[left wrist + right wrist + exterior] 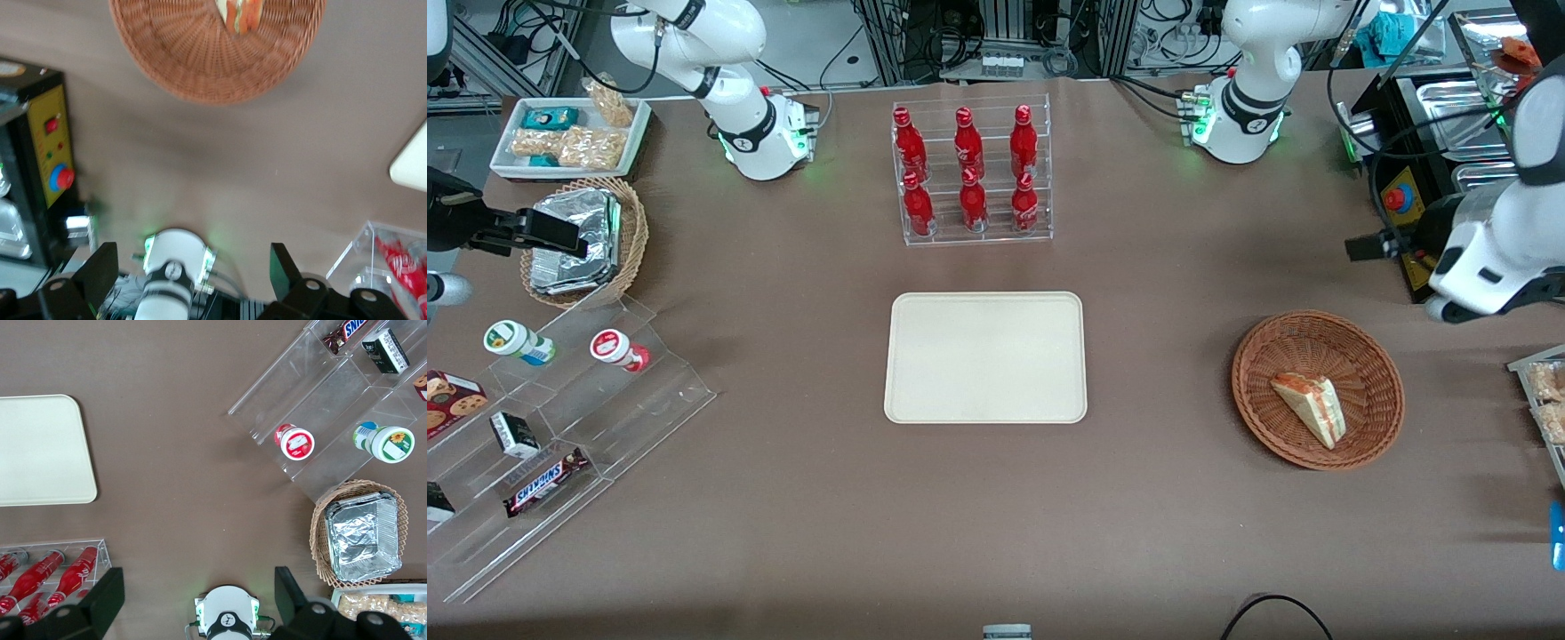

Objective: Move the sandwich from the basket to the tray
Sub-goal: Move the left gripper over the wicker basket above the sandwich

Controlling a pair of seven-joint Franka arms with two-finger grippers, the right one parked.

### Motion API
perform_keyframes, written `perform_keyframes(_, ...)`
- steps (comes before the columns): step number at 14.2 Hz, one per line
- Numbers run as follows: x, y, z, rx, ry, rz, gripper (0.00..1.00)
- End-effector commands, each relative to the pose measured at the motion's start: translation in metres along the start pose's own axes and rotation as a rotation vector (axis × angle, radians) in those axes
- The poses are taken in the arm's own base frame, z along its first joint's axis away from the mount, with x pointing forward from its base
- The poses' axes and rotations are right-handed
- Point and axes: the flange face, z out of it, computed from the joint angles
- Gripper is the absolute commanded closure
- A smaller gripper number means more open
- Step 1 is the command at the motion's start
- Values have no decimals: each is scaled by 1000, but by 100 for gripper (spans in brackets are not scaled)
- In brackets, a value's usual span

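The sandwich is lying in the reddish-brown basket, resting on its side with the orange and green filling showing along one edge. The basket is sitting on the brown table toward the working arm's end, well apart from the cream tray, which is lying bare in the middle of the table. The left pincer is hanging in the air with its two fingers spread wide, holding nothing; in the wrist view the basket and sandwich are showing ahead of it, with table between them and the fingers. A clear rack of red bottles is standing farther from the front camera than the tray. Toward the parked arm's end, a tan basket with foil packets is sitting near a clear stepped stand carrying small cups and a chocolate bar
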Motion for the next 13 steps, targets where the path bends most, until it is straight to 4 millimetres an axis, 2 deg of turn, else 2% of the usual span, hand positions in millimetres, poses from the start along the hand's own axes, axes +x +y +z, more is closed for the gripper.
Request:
perform_keyframes(1, 12, -2, 46, -6, 58, -27, 0)
perform_keyframes(3, 28, -9, 80, -25, 120, -44, 0)
perform_keyframes(6, 55, -2, 136, -67, 231, -43, 0)
perform_keyframes(7, 65, -4, 148, -81, 258, -49, 0)
perform_keyframes(11, 97, 0, 172, -137, 312, -145, 0)
perform_keyframes(13, 112, 3, 173, -155, 330, -164, 0)
